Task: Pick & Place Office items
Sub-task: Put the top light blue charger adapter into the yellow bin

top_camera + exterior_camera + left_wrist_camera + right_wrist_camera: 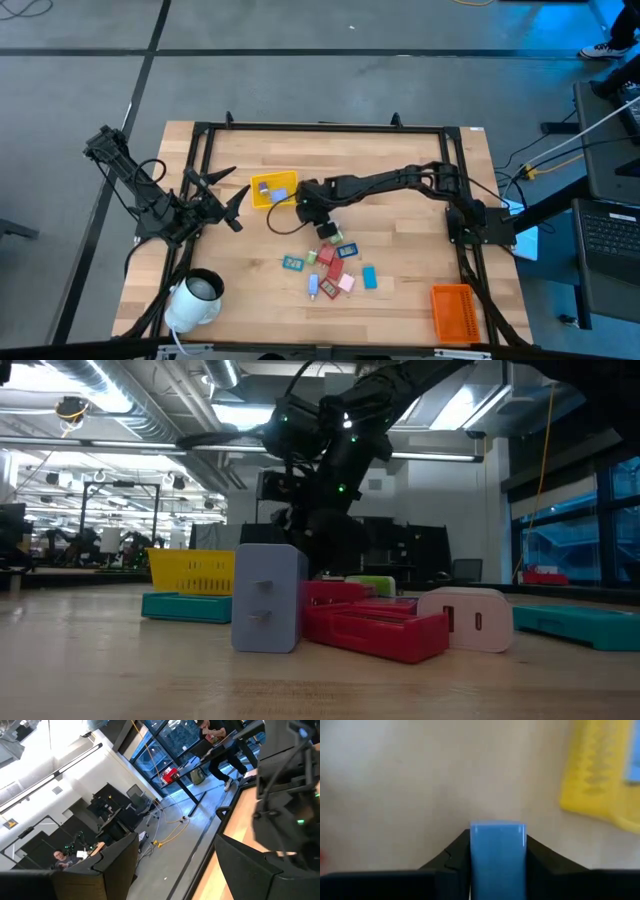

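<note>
The office items [330, 265] lie in a loose pile on the wood at mid-table: small flat pieces in light blue, teal, red and pink. In the low view a pale blue piece [268, 598] stands on edge beside red ones [375, 625]. Another blue piece lies in the yellow tray [272, 188]. My right gripper [308, 212] hangs just right of that tray, shut on a light blue piece [498, 845]. My left gripper [222, 195] waits open, left of the tray, touching nothing. My right gripper pinches the light blue piece between its two fingers [540, 865], one on each long side [522, 855]. The fingers point down from above and the piece runs along them, its free end past the tips. Whether that end touches the wood I cannot tell.
An orange ribbed tray [452, 310] sits at the near right corner and a white pot-like container at the near left. A black frame [320, 127] runs round the table. Bare wood [400, 230] shows between the pile and the right arm's base.
</note>
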### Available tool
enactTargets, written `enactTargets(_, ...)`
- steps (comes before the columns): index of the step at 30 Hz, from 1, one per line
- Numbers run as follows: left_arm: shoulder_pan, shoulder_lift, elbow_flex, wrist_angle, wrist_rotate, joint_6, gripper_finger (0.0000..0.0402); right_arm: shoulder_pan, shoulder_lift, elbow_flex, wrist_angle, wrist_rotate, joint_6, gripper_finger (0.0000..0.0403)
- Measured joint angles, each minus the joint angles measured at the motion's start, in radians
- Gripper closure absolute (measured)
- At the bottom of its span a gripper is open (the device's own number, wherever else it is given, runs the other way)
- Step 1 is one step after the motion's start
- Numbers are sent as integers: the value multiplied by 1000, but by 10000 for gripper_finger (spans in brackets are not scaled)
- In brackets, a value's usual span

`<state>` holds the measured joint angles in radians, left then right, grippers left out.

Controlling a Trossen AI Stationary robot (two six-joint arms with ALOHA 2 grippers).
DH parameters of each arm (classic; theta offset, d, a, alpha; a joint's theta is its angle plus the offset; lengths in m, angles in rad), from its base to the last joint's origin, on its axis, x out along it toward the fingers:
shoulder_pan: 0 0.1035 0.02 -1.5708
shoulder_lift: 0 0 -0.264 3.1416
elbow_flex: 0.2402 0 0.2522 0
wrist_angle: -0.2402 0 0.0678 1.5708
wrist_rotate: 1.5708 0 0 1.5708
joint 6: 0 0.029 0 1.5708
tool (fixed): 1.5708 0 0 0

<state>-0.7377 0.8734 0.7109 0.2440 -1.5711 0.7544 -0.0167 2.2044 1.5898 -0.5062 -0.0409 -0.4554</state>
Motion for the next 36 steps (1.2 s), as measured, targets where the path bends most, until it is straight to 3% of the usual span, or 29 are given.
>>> enactTargets(5,0,0,0,0,0,0,141,62,-6,4,19,48,27,263)
enactTargets(10,0,0,0,0,0,-1,141,96,-18,132,39,106,20,282)
enactTargets(18,0,0,0,0,0,-8,141,6,-20,323,128,107,-32,276)
enactTargets(22,0,0,0,0,0,-8,141,-67,-19,315,124,61,4,265)
enactTargets(28,0,0,0,0,0,-8,141,-136,4,284,137,-77,52,283)
enactTargets(36,0,0,0,0,0,-8,141,-151,60,284,213,-111,88,254)
